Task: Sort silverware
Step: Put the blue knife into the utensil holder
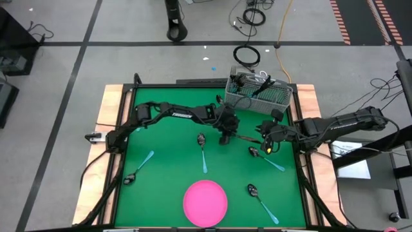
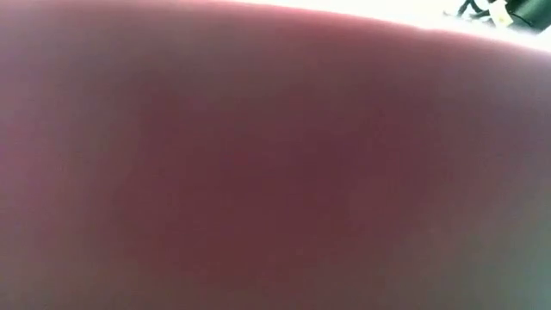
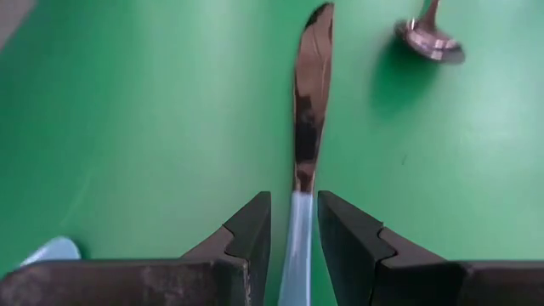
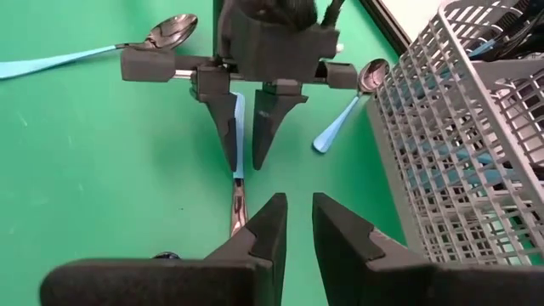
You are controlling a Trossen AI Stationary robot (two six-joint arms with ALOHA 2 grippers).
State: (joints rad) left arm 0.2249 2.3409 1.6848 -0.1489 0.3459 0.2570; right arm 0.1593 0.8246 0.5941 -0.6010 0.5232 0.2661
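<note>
My left gripper point(image 1: 226, 136) stands over the middle of the green mat and is part open around a knife point(image 3: 311, 93) with a dark shiny blade and a light-blue handle. The blade runs toward the table's right, and its tip point(image 4: 236, 212) reaches just beside my right gripper point(image 4: 299, 223). My right gripper point(image 1: 266, 145) is open, with only mat between its fingers. Several loose spoons lie flat on the mat: one by the blade point(image 1: 253, 152), one left of my left gripper point(image 1: 202, 139), one near the left edge point(image 1: 129, 178) and one by the plate point(image 1: 252, 189). My left gripper has the knife's light-blue handle point(image 3: 299, 223) between its two parted fingers, right where the handle meets the blade. The fingers point(image 4: 228, 127) come from above, pointing down, across the knife. The knife lies about level on the mat.
The grey wire-mesh basket point(image 1: 257, 95) stands at the mat's far edge with utensils in it, and a spoon point(image 4: 371, 75) lies beside its wall. The round pink plate point(image 1: 205, 202) sits at the near edge. In the low view a pink blur point(image 2: 275, 172) fills the picture.
</note>
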